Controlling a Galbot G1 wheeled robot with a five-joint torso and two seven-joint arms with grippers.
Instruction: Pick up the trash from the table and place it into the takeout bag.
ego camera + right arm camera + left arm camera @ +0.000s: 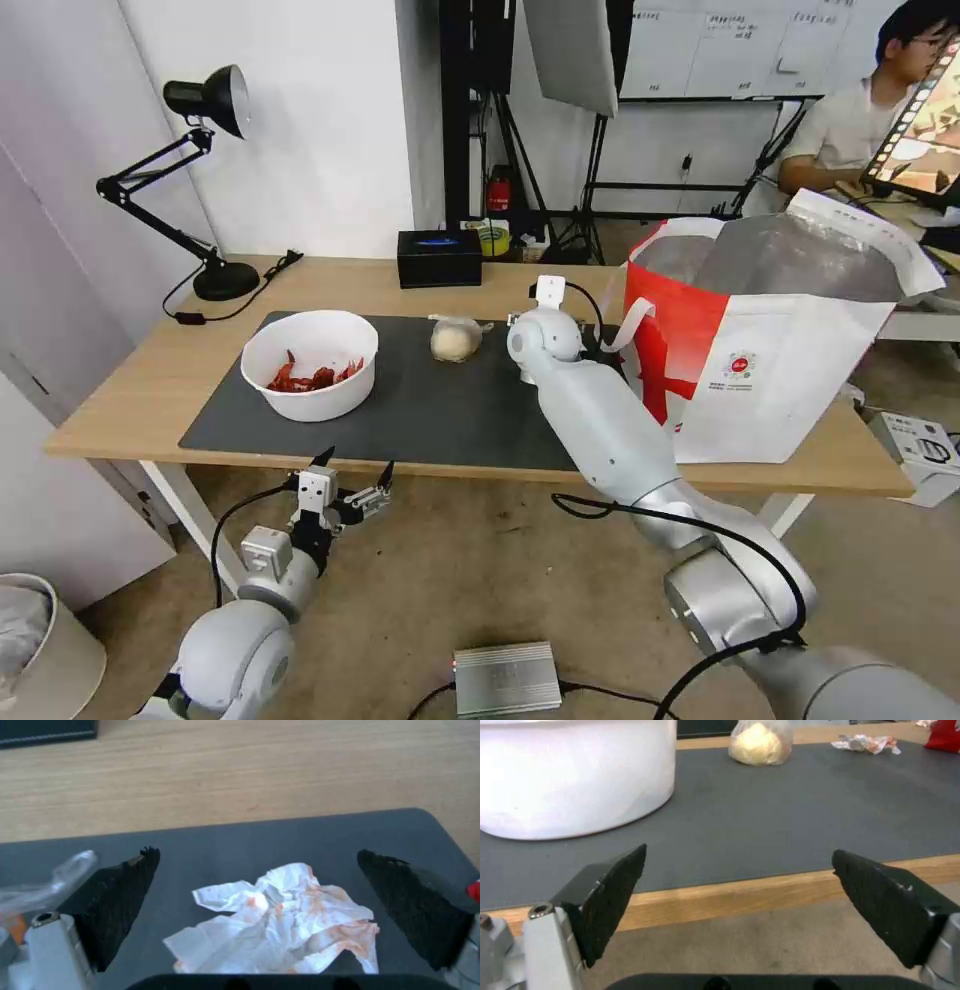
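Both arms are showing smooth silver-grey and white shells with rounded, ball-shaped joints. The right arm [600, 420] is presenting a long white tapered link, a white spherical wrist housing and a small white square bracket at its far end; black cables are looping around its silver elbow joint. The left arm [250, 620] is showing a rounded grey shoulder-like joint, a small grey box-shaped module and a black cable arcing alongside it. The left gripper [352, 478] is carrying a white block-shaped mount and two black, pointed, triangular fingers [612, 896] with ribbed faces, fixed on grey metal brackets bearing a hex screw. The right gripper [260, 892] is displaying matching black textured fingers [120, 900] and the same screwed bracket.
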